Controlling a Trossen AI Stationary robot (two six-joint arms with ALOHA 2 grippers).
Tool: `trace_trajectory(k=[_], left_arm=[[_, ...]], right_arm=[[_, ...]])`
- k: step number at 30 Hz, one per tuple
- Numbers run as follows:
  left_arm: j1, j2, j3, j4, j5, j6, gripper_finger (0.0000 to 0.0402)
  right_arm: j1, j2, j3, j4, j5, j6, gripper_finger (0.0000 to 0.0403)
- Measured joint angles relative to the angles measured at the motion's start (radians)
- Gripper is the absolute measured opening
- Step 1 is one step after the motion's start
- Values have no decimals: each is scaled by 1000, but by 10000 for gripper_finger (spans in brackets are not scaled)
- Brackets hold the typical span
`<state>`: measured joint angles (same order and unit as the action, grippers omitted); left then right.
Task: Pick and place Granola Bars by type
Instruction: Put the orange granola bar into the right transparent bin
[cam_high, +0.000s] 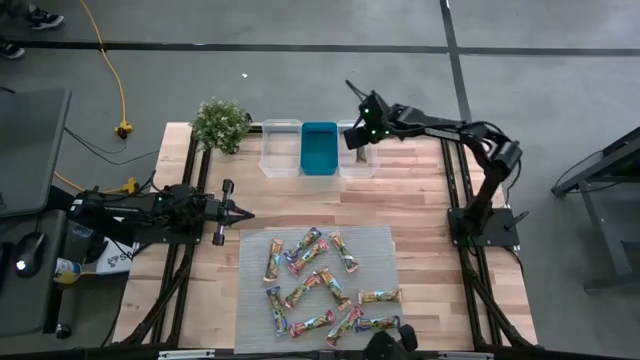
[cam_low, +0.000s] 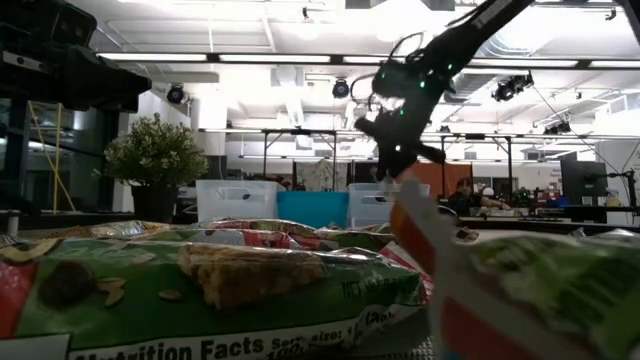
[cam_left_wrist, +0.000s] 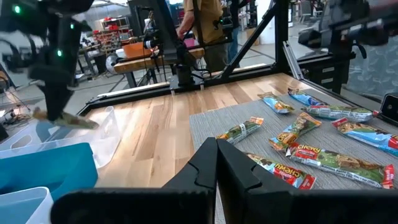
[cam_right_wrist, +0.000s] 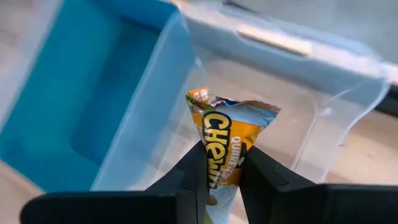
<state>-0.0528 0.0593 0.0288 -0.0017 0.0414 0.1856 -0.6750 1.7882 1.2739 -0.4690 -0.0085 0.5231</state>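
Note:
Several granola bars (cam_high: 320, 285) in shiny wrappers lie scattered on the grey mat (cam_high: 255, 300); some fill the low view's foreground (cam_low: 250, 280). My right gripper (cam_high: 362, 135) hangs above the right clear bin (cam_high: 358, 150), shut on an orange-yellow bar (cam_right_wrist: 225, 146). My left gripper (cam_high: 245, 215) is shut and empty, level above the table's left side, its fingertips (cam_left_wrist: 217, 149) pointing at the mat. My right gripper pinches the orange-yellow bar partway along its length between its two fingers. The fingers slant down from above and cross the bar. The bar sticks out past the fingertips, lifted clear above the right clear bin, its crimped free end (cam_right_wrist: 233, 102) pointing sideways.
Three bins stand in a row at the table's far edge: a clear one (cam_high: 281, 148), a teal one (cam_high: 319, 148) and the right clear one. A potted plant (cam_high: 220, 124) stands at the far left corner. A person (cam_left_wrist: 202, 25) shows beyond the table.

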Motion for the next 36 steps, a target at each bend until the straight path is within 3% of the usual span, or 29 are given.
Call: trace_trajectory(k=[15,25,36], left_arm=[[0,0,0,0,0,0,1],[0,0,0,0,0,0,1],[0,0,0,0,0,0,1]], right_arm=[[-1,59,0,-58,36,21,67],[-1,59,0,-77,13,14,150],[4,-115,0,-91,-32,0,168]])
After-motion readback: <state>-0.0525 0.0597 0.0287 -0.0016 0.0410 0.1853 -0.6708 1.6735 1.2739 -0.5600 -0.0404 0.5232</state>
